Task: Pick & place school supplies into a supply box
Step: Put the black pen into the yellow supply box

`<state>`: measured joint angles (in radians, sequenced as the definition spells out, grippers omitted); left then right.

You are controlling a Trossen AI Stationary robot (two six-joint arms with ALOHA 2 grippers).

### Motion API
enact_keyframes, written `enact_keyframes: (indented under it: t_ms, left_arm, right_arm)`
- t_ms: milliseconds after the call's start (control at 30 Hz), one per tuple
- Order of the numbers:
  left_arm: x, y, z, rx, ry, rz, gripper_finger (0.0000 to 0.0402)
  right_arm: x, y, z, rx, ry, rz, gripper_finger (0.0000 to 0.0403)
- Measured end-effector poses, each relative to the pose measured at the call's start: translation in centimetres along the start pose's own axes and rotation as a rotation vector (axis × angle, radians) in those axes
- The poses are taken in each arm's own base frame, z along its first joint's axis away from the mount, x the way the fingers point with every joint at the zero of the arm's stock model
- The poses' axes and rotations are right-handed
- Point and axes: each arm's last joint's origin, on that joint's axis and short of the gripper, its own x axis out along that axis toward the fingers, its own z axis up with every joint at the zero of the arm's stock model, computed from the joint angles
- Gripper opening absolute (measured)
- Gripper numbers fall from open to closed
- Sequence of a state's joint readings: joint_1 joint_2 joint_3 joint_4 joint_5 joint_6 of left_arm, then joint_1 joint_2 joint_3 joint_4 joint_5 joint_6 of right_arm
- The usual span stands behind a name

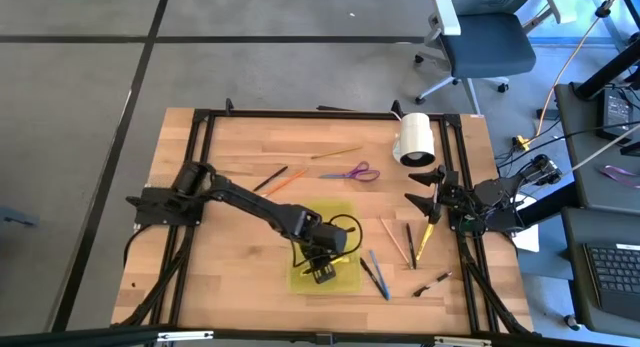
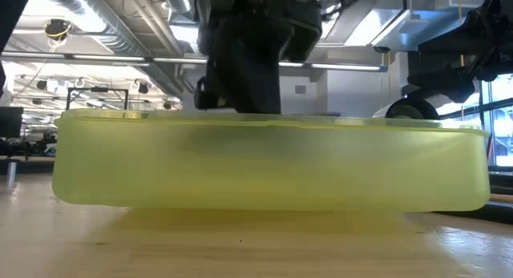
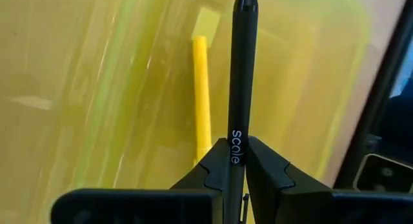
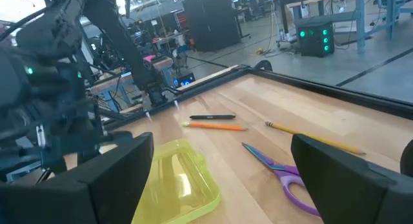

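Holding a black pen [image 3: 242,75] in my left gripper [image 3: 236,169], clamped tight, right over the yellow box [image 1: 345,277] mid-bench, where a yellow pencil [image 3: 202,95] already lies. Best lower it flat alongside that, then let go. My right gripper [image 1: 425,187] waits wide open near the bench's edge.

Light wood plank worktop [image 1: 240,247] inside black frame. Translucent yellow-green supply box [image 1: 350,272] lies flat near front edge, about mid-width. Behind it, toward far edge: purple-handled scissors [image 1: 352,172], wood-coloured pencil [image 1: 337,153], black pen [image 1: 269,178] beside orange pencil [image 1: 288,180]. White cylindrical lamp [image 1: 417,139] lies at far right corner. Right of box: blue pen [image 1: 378,273], dark pen [image 1: 370,274] just beside it, wood-coloured pencil [image 1: 395,241], black pen [image 1: 410,244], yellow pencil [image 1: 425,239], short black pen [image 1: 432,283] near front right
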<state>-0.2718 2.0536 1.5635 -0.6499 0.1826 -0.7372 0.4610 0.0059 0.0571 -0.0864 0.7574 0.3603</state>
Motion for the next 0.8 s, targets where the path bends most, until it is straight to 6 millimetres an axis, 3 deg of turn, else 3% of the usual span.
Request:
enact_keyframes:
  t_ms: [333,800]
  left_arm:
    - [1.7,0.7,-0.1,-0.011,0.033,0.041,0.0034]
    - [2.1,0.7,-0.1,-0.012,0.04,0.037,0.0044]
  right_arm:
    - [0.0,0.0,0.0,0.0,0.0,0.001,0.0369]
    - [0.0,0.0,0.0,0.004,0.001,0.003,0.0369]
